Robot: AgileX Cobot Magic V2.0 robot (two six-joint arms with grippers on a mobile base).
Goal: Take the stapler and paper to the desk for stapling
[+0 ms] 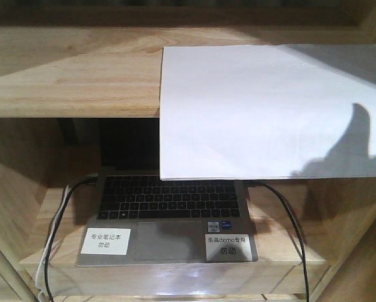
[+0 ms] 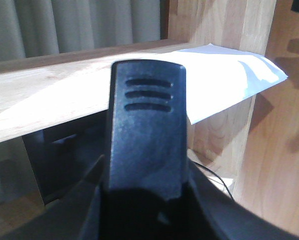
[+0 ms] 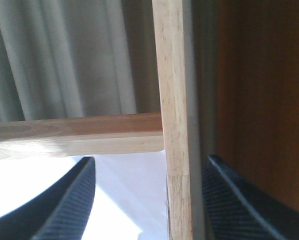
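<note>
Black desk stapler (image 2: 147, 125), ribbed end uppermost, fills the centre of the left wrist view, clamped between the fingers of the left tool (image 2: 147, 185). White rectangular paper sheet (image 1: 263, 107) lies flat on the light wooden shelf board (image 1: 68, 82), at 2 o'clock in the front view, with its near edge overhanging the board's front. Right tool (image 3: 149, 190) is spread wide, with a finger on either side of a pale wooden upright (image 3: 172, 75) and the paper beneath. At 7 to 8 o'clock of the sheet, one level down, sits an open grey laptop (image 1: 169, 214) bearing two printed labels (image 1: 105, 241).
</note>
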